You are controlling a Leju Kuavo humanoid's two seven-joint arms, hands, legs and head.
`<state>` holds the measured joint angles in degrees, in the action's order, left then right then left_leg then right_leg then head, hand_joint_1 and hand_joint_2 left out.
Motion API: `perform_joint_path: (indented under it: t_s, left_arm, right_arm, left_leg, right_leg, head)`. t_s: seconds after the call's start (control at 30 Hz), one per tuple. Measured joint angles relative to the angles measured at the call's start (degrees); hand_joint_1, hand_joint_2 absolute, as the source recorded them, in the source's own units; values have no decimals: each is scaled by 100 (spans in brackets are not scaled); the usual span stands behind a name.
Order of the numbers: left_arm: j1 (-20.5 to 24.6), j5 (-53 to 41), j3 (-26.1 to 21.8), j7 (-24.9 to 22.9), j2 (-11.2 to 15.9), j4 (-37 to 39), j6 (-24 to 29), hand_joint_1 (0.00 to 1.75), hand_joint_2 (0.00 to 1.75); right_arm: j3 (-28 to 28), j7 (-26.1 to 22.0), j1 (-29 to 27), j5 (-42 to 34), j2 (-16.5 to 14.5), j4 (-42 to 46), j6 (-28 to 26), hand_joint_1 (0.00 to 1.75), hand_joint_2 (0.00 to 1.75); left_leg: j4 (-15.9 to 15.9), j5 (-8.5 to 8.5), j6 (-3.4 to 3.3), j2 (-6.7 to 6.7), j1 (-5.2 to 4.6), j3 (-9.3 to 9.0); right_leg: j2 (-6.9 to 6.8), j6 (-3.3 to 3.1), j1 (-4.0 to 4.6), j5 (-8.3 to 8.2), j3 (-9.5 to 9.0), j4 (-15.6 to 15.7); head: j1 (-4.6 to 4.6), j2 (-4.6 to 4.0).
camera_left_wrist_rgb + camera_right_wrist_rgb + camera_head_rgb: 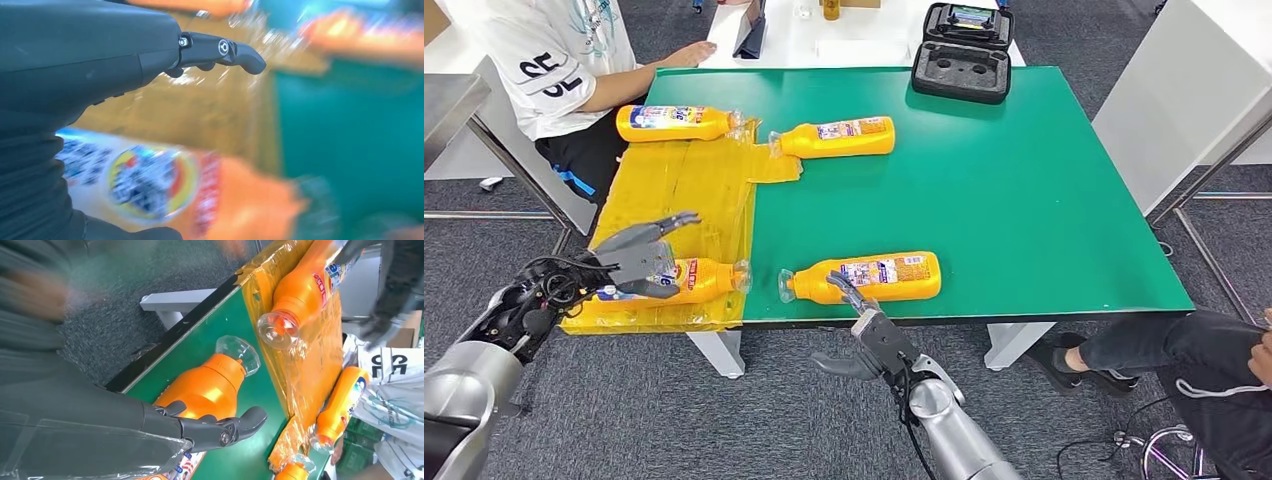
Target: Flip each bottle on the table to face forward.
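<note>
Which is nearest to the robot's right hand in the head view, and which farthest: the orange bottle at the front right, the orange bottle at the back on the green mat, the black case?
From the right hand:
1. Front-right orange plastic bottle, just ahead of the fingers.
2. Back orange plastic bottle on the green mat, mid-table.
3. Open black foam-lined case, far edge.

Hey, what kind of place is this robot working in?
Probably a lab or testing room: a green work table on grey carpet, an open black foam-lined equipment case, and a seated person alongside the orange bottles.
</note>
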<state>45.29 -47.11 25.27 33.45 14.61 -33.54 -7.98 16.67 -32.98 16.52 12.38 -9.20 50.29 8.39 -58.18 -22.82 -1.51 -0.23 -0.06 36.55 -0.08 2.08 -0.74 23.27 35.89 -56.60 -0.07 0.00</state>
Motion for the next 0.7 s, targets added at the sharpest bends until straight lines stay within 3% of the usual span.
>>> perform_joint_path:
  t_s: [0.17,0.4,0.7]
  left_arm:
    - [-467,1318,-778,134,-420,-569,668,0,175]
    - [-1677,2779,-1964,469,-1265,-1829,1782,0,175]
    - [-2419,3235,-2129,652,-1772,-2514,3037,0,175]
  right_arm:
    - [-10,189,-89,225,4,434,-84,0,175]
    - [-37,343,179,426,191,929,-292,0,175]
    - [216,933,1261,754,537,647,-551,0,175]
  left_leg:
    - [0,-2,0,2,-4,1]
    - [0,-4,-1,4,-10,2]
    - [0,0,-3,3,-8,4]
  right_leg:
    - [2,0,-4,0,0,0]
    - [3,1,-7,0,1,3]
    - [2,2,-5,-2,0,3]
  head:
    - [0,0]
    - [0,0]
    - [-1,0]
